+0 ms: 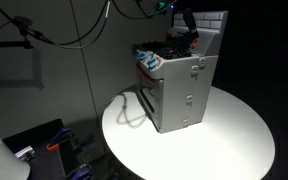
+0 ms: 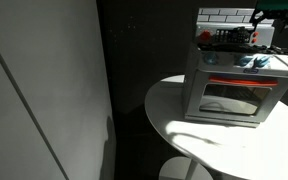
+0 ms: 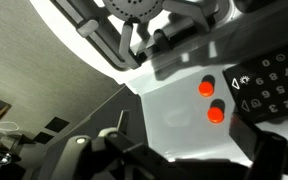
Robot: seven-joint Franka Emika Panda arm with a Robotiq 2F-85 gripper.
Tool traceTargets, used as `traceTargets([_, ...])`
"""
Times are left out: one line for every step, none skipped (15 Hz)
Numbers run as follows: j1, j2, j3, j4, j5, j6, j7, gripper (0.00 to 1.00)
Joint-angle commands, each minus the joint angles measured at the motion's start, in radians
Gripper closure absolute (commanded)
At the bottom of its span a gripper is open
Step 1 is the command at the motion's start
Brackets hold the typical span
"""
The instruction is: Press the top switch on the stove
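Observation:
The small grey toy stove [image 1: 181,92] stands on a round white table and shows in both exterior views [image 2: 232,90]. It has an oven door with a handle, a cluttered cooktop and a white brick-pattern back panel [image 1: 213,20]. My gripper [image 1: 187,28] hovers above the stove's back top, also seen in an exterior view [image 2: 271,22]. In the wrist view the light control panel carries two red round switches, one [image 3: 206,86] above the other [image 3: 216,113]. The gripper [image 3: 189,160] is open and empty, its fingers spread on either side just short of the switches.
The round white table [image 1: 234,140] holds the stove. Black grates and burners crowd the cooktop, with blue-white knobs along its front edge. A black icon keypad [image 3: 274,85] lies beside the switches. Cables hang at the back [image 1: 74,30]. A grey wall panel [image 2: 44,90] stands nearby.

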Motion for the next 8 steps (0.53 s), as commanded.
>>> traceTargets([0.007,-0.025,-0.008,-0.002,0.013,-0.042,0.005,0.0])
traceTargets([0.007,-0.027,-0.007,-0.004,0.015,-0.047,0.002,0.0])
traceTargets([0.006,-0.029,-0.006,-0.004,0.017,-0.054,0.001,0.0])
traceTargets([0.006,-0.03,-0.005,-0.003,0.02,-0.061,-0.001,0.0])
traceTargets([0.006,-0.031,-0.003,-0.003,0.023,-0.068,-0.002,0.0])
traceTargets([0.005,-0.033,-0.001,-0.004,0.029,-0.076,-0.005,0.0])
traceTargets([0.004,-0.035,0.0,-0.004,0.034,-0.083,-0.007,0.0])
traceTargets([0.004,-0.036,0.0,-0.005,0.037,-0.088,-0.006,0.0])
